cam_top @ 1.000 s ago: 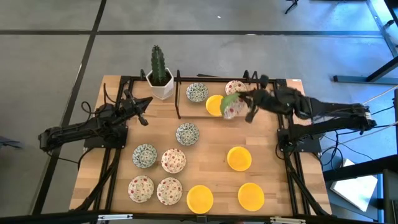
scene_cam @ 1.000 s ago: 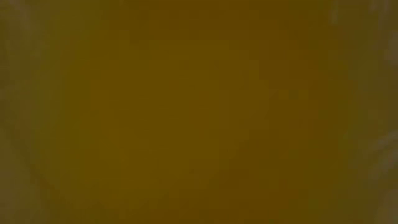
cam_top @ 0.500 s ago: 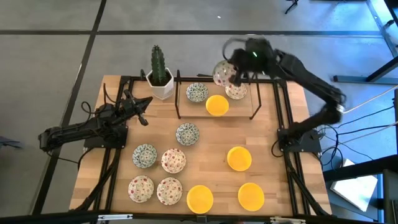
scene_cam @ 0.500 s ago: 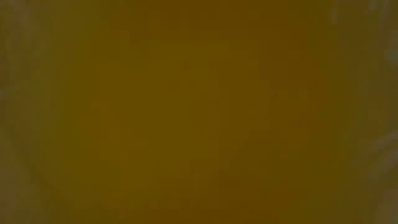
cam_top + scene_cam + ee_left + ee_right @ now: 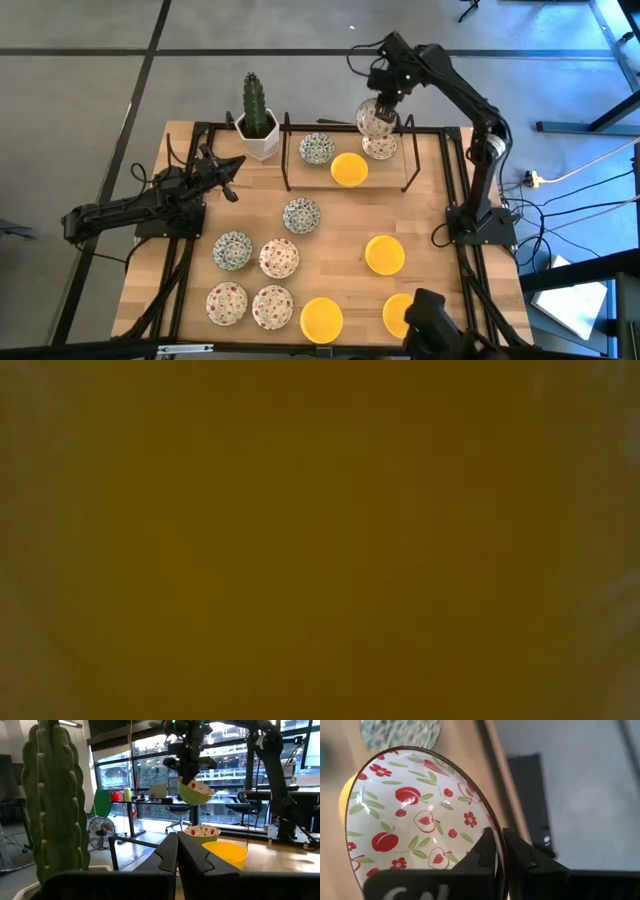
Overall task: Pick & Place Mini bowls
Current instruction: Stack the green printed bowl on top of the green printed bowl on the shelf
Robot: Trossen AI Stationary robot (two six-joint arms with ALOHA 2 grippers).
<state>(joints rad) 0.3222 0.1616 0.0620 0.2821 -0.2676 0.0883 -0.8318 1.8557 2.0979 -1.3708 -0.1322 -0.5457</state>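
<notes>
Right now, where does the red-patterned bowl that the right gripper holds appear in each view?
High view: held bowl at the table's far edge, in the right gripper.
Low view: not visible.
Left wrist view: hanging above another red-patterned bowl, at.
Right wrist view: at.
Shared landmark: yellow bowl.

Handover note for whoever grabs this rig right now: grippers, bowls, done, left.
Right gripper: shut on the rim of a red-fruit-patterned white mini bowl, held raised over the black wire rack at the table's far edge.
Left gripper: shut, empty, parked beside the white-potted cactus.
In the rack: one blue-green patterned bowl, one plain yellow bowl, one red-patterned bowl directly under the held one.
Still on the wooden table: two blue-green, three red-speckled and three yellow bowls.
Low camera is blocked.
Next: probably set the held bowl down in the rack, then move on to the rest.
</notes>
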